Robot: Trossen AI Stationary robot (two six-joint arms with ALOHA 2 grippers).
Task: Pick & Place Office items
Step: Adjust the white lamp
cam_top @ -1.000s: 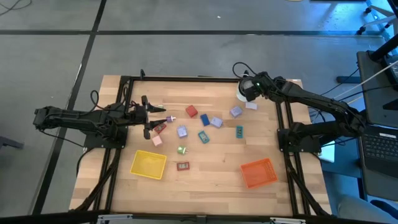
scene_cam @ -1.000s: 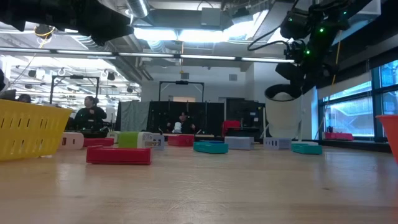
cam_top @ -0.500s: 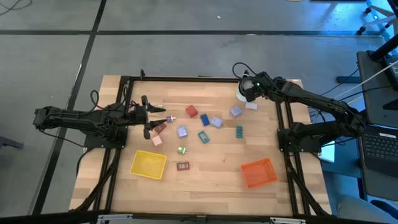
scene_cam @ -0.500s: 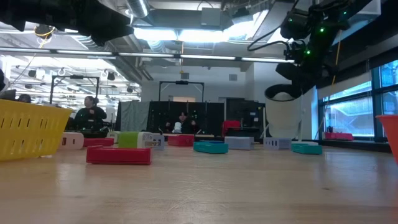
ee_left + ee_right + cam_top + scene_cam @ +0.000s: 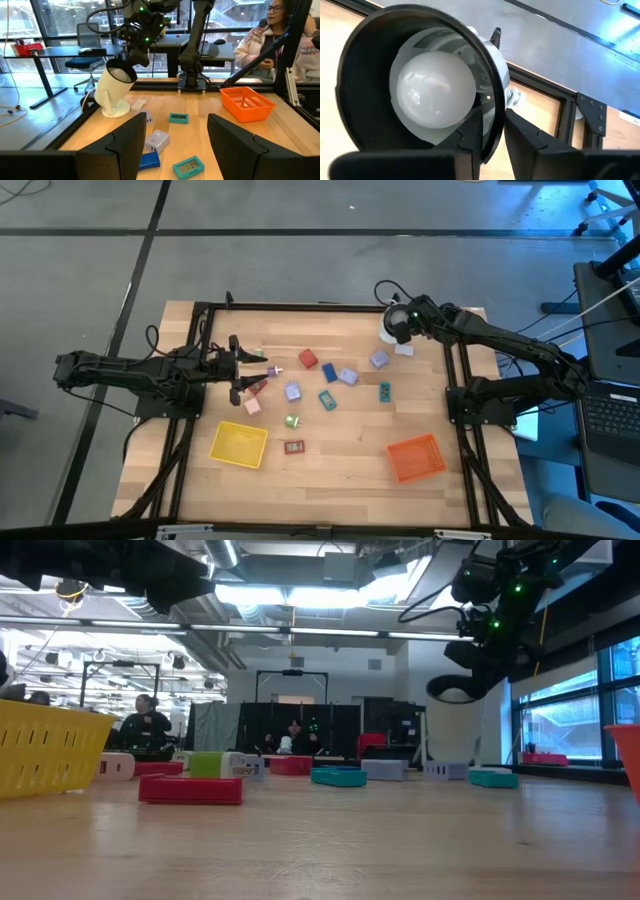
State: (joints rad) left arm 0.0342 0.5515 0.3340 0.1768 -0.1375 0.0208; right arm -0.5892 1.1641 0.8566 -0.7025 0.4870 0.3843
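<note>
Several small office items lie in the middle of the wooden table, among them a red one, a blue one, a lavender one, a teal one and a green one. At the far right stands a white lamp, its shade dark inside with a white bulb in it. My right gripper reaches down to it and is shut on its rim. My left gripper hovers level at the table's left, open, with nothing between its fingers. My right gripper pinches the lamp's upper rim, one finger inside the dark hollow and one outside. The fingers slant down from the table's right side. The lamp leans, its mouth up at the gripper and its lower end on the table.
A yellow tray stands near the front left and an orange tray near the front right. Black frame rails run round the table. A person sits beyond the table's right side.
</note>
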